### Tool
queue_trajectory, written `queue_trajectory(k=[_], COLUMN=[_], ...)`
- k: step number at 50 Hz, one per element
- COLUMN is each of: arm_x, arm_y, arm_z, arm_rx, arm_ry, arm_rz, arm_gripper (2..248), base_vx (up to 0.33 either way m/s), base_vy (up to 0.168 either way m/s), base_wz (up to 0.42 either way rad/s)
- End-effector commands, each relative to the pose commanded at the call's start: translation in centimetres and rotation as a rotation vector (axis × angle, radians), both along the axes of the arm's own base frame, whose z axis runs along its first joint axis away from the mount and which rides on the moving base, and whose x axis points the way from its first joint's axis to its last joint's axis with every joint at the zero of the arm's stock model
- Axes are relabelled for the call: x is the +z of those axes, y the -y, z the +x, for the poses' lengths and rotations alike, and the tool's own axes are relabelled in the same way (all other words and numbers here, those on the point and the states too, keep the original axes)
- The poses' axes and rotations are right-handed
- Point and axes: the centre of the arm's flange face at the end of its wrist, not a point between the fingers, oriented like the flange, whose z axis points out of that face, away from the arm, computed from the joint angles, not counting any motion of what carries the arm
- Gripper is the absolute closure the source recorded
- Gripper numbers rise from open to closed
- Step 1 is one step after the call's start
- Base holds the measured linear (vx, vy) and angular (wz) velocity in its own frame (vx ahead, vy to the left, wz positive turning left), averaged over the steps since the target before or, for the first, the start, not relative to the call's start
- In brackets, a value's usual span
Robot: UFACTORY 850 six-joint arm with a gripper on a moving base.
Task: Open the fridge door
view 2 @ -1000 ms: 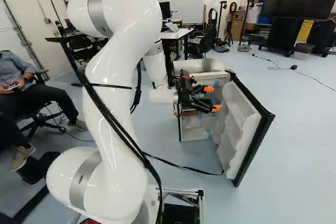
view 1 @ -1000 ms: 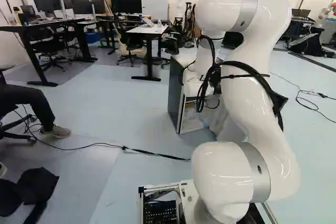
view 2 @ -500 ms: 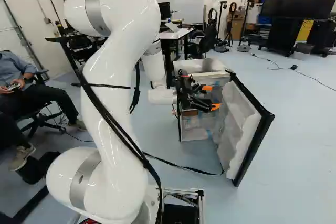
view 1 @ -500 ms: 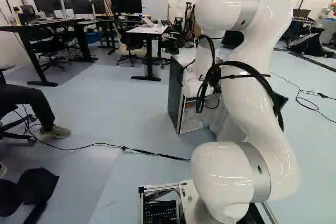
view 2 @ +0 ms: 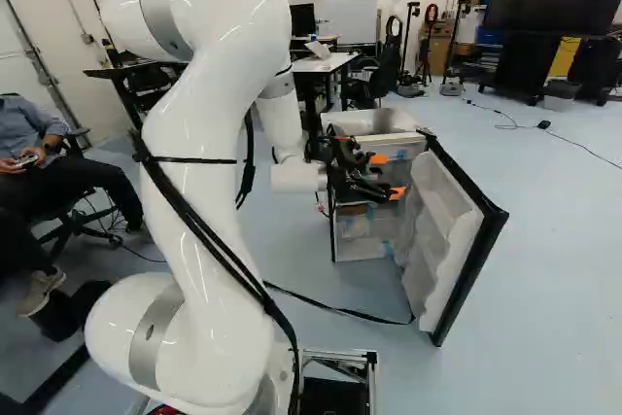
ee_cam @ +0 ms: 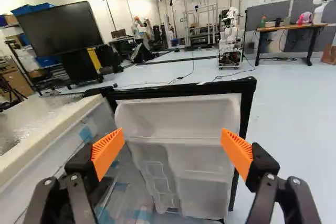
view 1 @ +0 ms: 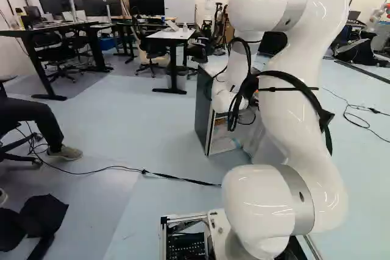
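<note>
My gripper (view 2: 387,176) is in front of the fridge's opening in the right base view, its fingers spread. The fridge (view 2: 362,246) stands on the floor with its door (view 2: 442,230) swung wide, the white shelved inner side showing. In the wrist view the gripper (ee_cam: 172,139) is open, nothing held between its orange pads. Ahead of it is the door (ee_cam: 202,153) with its black edge; the fridge body (ee_cam: 50,129) lies beside one finger. The left base view shows the fridge's dark side (view 1: 203,111), but the arm hides the gripper there.
A black cable (view 1: 170,178) crosses the floor before the base. Behind the fridge stand a white-topped desk (view 1: 172,35) and chairs. A seated person is off to the left. Another robot (ee_cam: 229,40) stands far beyond the door.
The arm's upper part has shifted left in the right base view, and the gripper has drawn slightly back and up. Base, fridge and door have not visibly moved.
</note>
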Motion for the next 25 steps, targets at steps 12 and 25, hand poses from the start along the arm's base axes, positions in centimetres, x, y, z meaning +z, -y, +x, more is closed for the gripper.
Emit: queue_trajectory(k=[12,25], arm_x=[1.0,2.2], arm_y=[-0.6,-1.6], arm_z=[-0.5,-1.3], arm_rx=[0.076,0.180], arm_ry=[-0.001,-0.004], arm_rz=[0.012,0.027], arm_gripper=[3,3], base_vx=[0.000,0.000], base_vy=[0.000,0.000], base_wz=[0.000,0.000])
